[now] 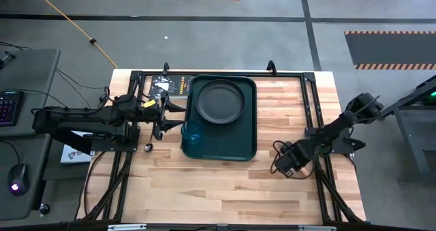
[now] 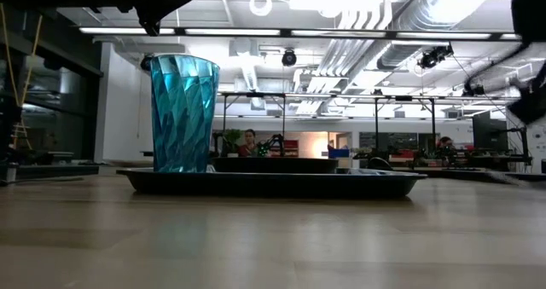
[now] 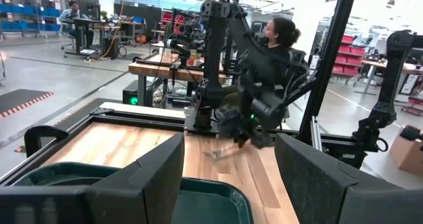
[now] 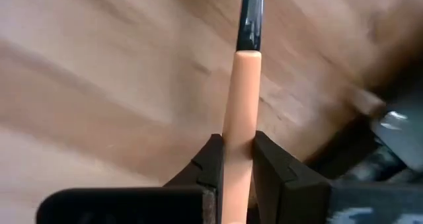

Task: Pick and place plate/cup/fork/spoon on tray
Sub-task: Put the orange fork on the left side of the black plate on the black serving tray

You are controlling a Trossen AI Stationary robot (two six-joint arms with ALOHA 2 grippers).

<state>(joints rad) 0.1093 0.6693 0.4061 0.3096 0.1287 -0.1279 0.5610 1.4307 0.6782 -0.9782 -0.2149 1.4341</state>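
Note:
The dark green tray (image 1: 252, 122) lies mid-table. The dark grey plate (image 1: 220, 100) rests flat in its far half. The teal cup (image 1: 193, 137) stands upright on the tray's near left corner, and it also shows in the low view (image 2: 183, 114). The silver spoon (image 1: 148, 147) lies on the table left of the tray. My left gripper (image 1: 172, 115) is open and empty, above the tray's left edge. My right gripper (image 1: 285, 160) is low over the table right of the tray, shut on the orange-handled fork (image 4: 241, 92). My right gripper pinches the fork's orange handle (image 4: 238, 141) between its two fingers. The handle runs along the fingers and sticks out past their tips, and its metal part (image 4: 251, 12) points away over the wood. I cannot tell whether the fork is clear of the table.
A black printed book (image 1: 170, 86) lies at the tray's far left corner. A black frame (image 1: 310, 101) runs round the table's work area. Bare wood lies near the tray's front (image 1: 218, 190). People sit in the room beyond the table (image 3: 281, 36).

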